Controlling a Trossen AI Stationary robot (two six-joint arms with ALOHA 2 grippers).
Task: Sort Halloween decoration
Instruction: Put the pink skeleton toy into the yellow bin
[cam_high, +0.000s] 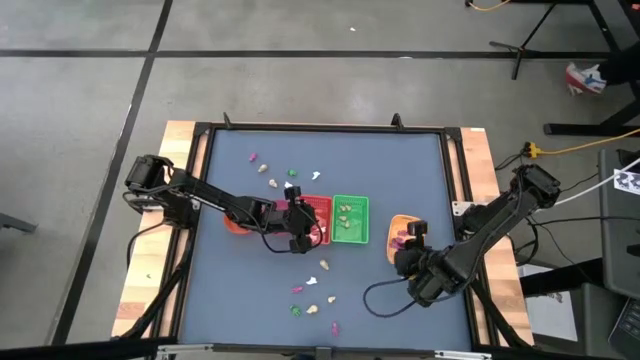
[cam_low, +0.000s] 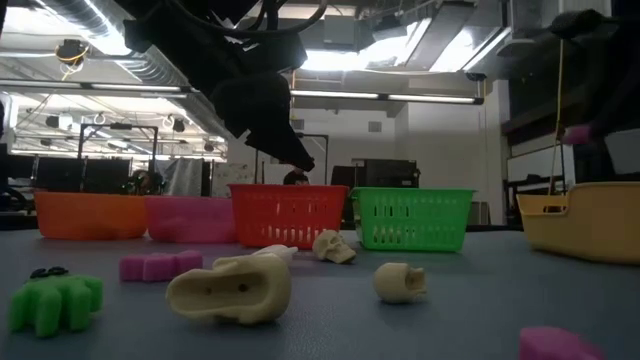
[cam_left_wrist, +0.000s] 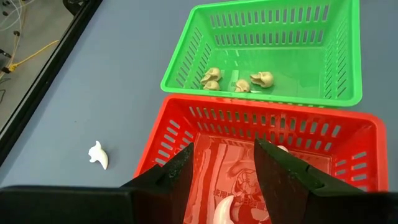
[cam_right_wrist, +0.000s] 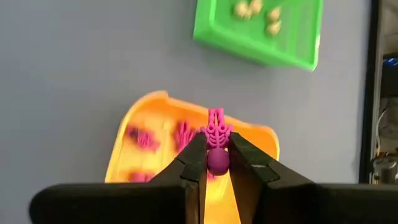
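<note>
Right pincer, clamped on a magenta skeleton, needed centring over the yellow tray before releasing; left pincer hung open above the red basket.

Grey concrete floor crossed by dark seams fills the upper part of the high view. In the low view, long ceiling lights glow at upper centre, with silver ducting at upper left.

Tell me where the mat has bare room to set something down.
Bare mat lies front-left, and at the back-right corner behind the green basket. Crowded: the baskets mid-table, and loose trinkets in front of them and at back-left.
</note>
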